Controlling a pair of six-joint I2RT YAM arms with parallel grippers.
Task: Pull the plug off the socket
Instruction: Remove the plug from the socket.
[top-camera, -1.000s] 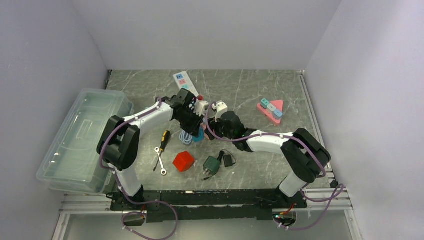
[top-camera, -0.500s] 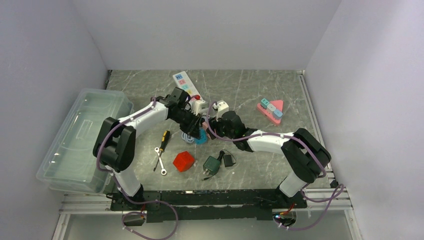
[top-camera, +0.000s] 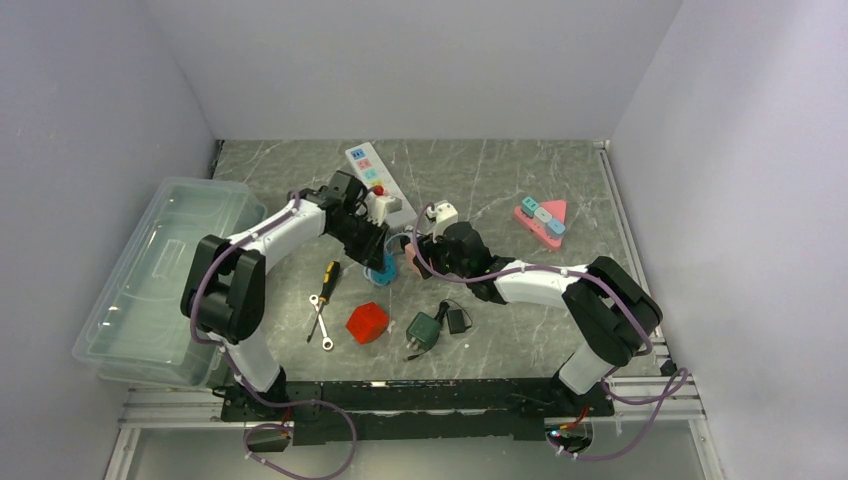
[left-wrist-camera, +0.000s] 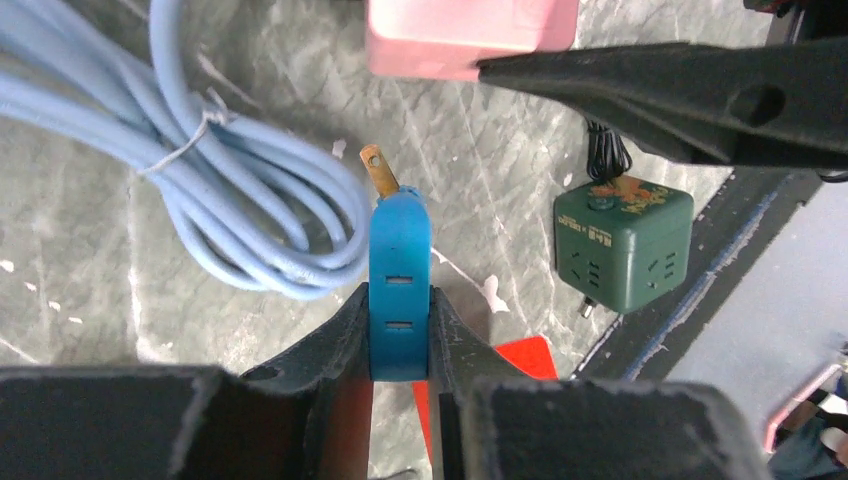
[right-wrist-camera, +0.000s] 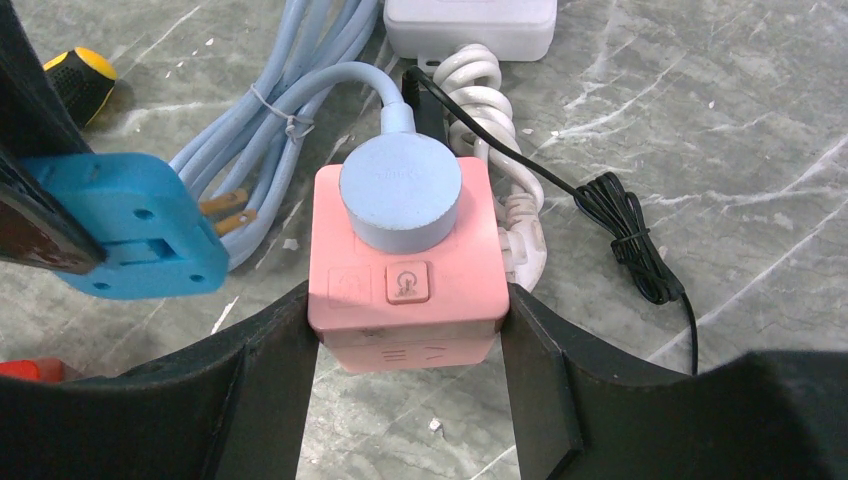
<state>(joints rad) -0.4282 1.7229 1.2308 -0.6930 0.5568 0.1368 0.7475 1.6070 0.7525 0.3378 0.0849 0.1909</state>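
Left of the pink socket cube (right-wrist-camera: 405, 300), your left gripper (left-wrist-camera: 400, 305) is clamped tight on the flat faces of the blue plug (left-wrist-camera: 399, 250). The plug sits just beside the cube, not touching it. Its brass prongs (right-wrist-camera: 228, 212) are bare and point toward the cube, along the plug's long axis. Your right gripper (right-wrist-camera: 405, 335) holds the cube by two sides, jaws spread wide. I judge the plug free. Any further pull goes leftward, away from the cube.
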